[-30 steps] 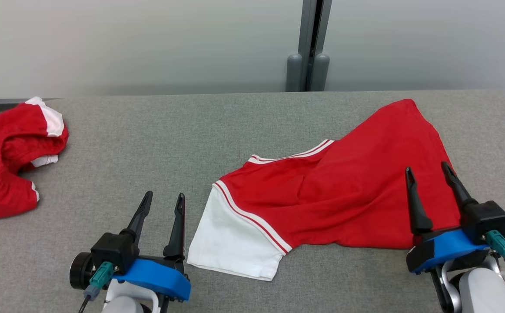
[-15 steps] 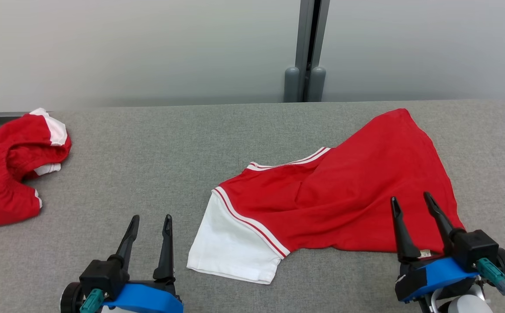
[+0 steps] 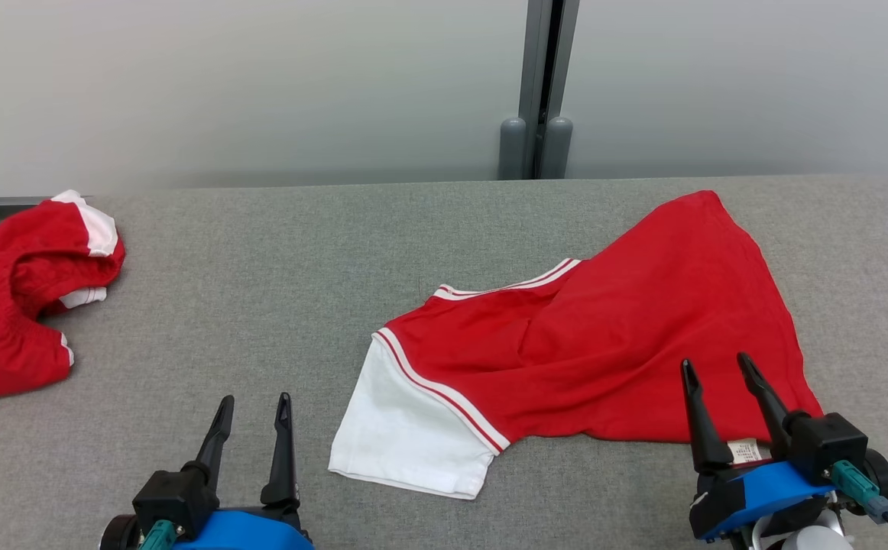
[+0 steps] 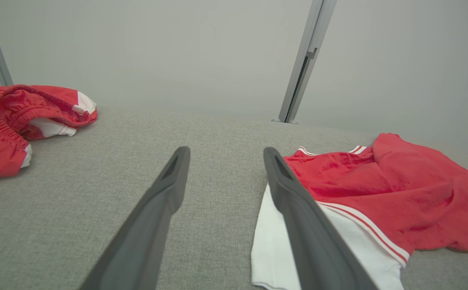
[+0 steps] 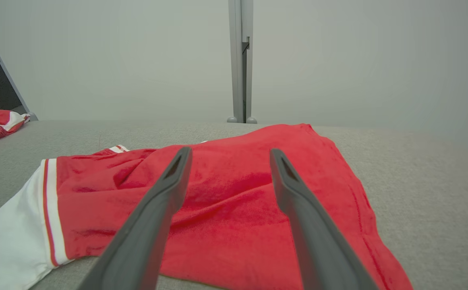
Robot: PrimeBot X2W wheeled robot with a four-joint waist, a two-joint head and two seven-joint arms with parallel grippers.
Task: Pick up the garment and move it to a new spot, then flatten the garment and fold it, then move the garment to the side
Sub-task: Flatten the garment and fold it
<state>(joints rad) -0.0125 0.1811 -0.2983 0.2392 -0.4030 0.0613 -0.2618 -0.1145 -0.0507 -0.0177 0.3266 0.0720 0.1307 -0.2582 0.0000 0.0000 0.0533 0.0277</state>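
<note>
The garment (image 3: 612,344) is a red shirt with a white sleeve and red-and-white striped trim. It lies loosely spread and wrinkled on the grey fabric table (image 3: 260,252), right of centre. My right gripper (image 3: 716,361) is open, its fingers hovering over the shirt's near right hem beside a small label. In the right wrist view the open gripper (image 5: 230,152) points across the red cloth (image 5: 226,209) and holds nothing. My left gripper (image 3: 254,400) is open over bare table just left of the white sleeve. In the left wrist view this gripper (image 4: 226,151) has the shirt (image 4: 399,177) to its right.
A second red garment (image 3: 16,305) with white trim lies crumpled at the table's far left edge; I also see this garment (image 4: 4,121) in the left wrist view. A pale wall with a grey vertical post (image 3: 539,84) stands behind the table.
Both grippers have drawn back toward the near edge, still open. The head camera tipped slightly, shifting the whole picture down. The shirt has not moved on the table.
</note>
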